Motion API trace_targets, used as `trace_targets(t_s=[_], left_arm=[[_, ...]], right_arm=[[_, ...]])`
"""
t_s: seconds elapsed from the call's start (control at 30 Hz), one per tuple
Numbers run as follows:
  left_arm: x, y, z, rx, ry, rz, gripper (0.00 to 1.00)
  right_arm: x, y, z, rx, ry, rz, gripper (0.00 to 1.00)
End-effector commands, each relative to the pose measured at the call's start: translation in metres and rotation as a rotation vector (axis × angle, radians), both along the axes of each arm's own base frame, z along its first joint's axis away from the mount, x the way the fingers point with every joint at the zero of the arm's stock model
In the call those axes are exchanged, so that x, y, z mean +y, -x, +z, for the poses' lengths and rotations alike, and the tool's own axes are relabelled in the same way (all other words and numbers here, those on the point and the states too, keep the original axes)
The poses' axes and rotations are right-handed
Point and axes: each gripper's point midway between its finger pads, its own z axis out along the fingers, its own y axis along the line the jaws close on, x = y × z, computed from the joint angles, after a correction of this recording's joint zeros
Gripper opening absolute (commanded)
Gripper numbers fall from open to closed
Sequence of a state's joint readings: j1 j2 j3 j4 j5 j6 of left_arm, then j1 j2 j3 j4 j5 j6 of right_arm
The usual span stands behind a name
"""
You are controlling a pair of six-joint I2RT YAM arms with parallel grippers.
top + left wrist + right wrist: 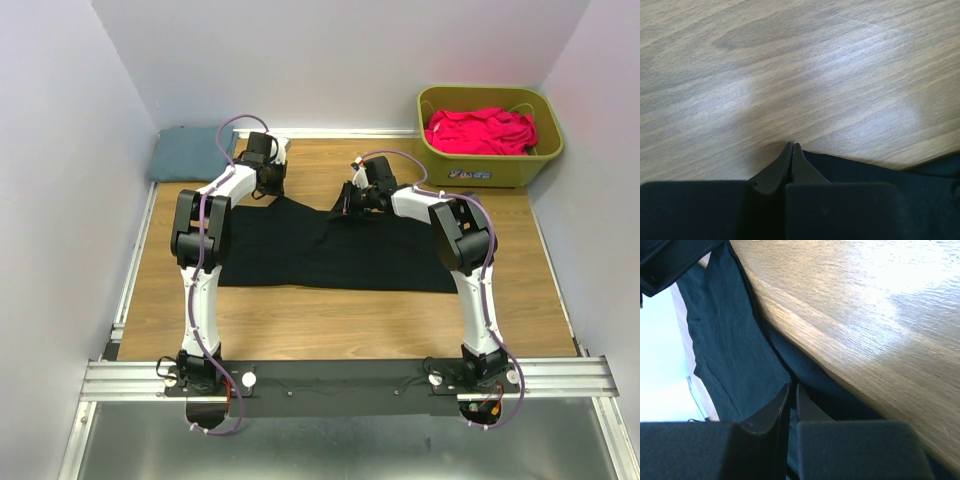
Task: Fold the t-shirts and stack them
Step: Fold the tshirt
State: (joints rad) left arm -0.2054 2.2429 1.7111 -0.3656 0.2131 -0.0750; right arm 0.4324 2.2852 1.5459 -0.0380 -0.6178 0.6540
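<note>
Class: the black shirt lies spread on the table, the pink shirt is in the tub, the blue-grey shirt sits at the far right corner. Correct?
No: the top view shows the blue-grey shirt at the far left corner. The rest holds.

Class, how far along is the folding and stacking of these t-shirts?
Done: the blue-grey t-shirt looks folded at the far left corner. In hand: the black t-shirt lies spread out; the right gripper pinches its far edge, and the left gripper is shut at its far left edge, hold unclear. Left: folding the black one, then the pink-red t-shirt, crumpled in the olive tub, and stacking all three.
</note>
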Motion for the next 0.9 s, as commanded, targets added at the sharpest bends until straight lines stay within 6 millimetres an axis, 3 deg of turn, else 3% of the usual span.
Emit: trace_targets(t_s=[0.0, 0.43, 0.67, 0.83, 0.87], left_arm=[[-0.001, 0.025, -0.019, 0.098, -0.028, -0.017, 0.0], [0.003, 0.004, 0.042, -0.099, 0.006, 0.027, 0.0], [0.004, 0.01, 0.072, -0.171, 0.047, 0.026, 0.0], [0.008, 0.019, 0.083, -0.192, 0.051, 0.044, 0.0], [0.011, 0.024, 0.076, -0.19, 0.049, 0.051, 0.0]], right_arm=[[0.006, -0.005, 0.001, -0.034, 0.003, 0.016, 0.14], [0.0, -0.011, 0.026, -0.142, 0.036, 0.014, 0.1], [0.0, -0.01, 0.04, -0.219, 0.061, 0.045, 0.07], [0.004, -0.002, 0.045, -0.259, 0.088, 0.08, 0.07], [0.005, 0.001, 0.042, -0.268, 0.107, 0.092, 0.07]])
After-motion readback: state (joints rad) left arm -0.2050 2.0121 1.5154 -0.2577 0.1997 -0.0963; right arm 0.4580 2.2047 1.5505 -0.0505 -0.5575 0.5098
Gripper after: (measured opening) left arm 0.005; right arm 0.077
